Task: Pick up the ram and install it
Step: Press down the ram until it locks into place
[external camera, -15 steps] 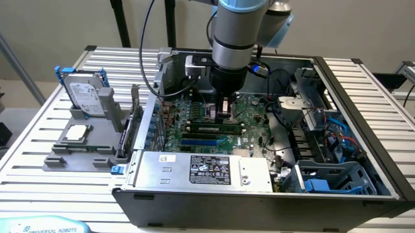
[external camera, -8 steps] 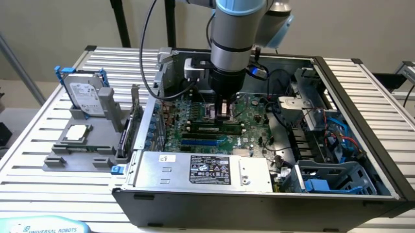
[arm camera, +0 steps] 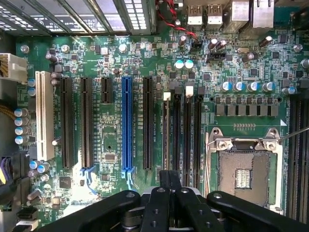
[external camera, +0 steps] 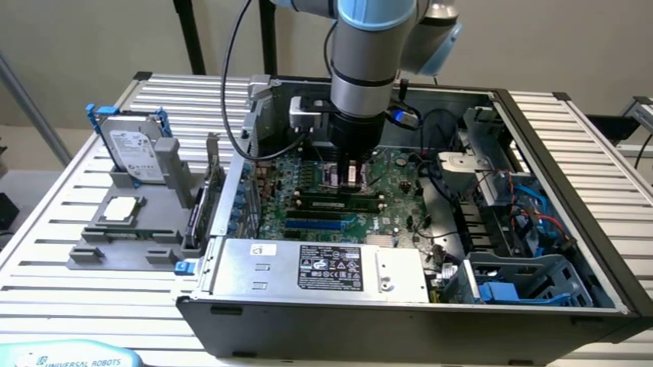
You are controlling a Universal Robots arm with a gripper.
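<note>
Ram (external camera: 334, 203) lies seated in its motherboard slot; our gripper (external camera: 352, 174) hovers above, seemingly closed and empty; we should press evenly.

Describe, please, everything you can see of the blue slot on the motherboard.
The blue slot is a long, narrow socket of glossy-looking plastic, fixed flat on the green motherboard. It runs parallel to a black slot beside it, apart from it. Nothing is plugged into it; its central groove looks empty.

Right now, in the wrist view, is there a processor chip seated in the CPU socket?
No. The CPU socket lies open and bare, its contact field exposed inside the metal frame.
</note>
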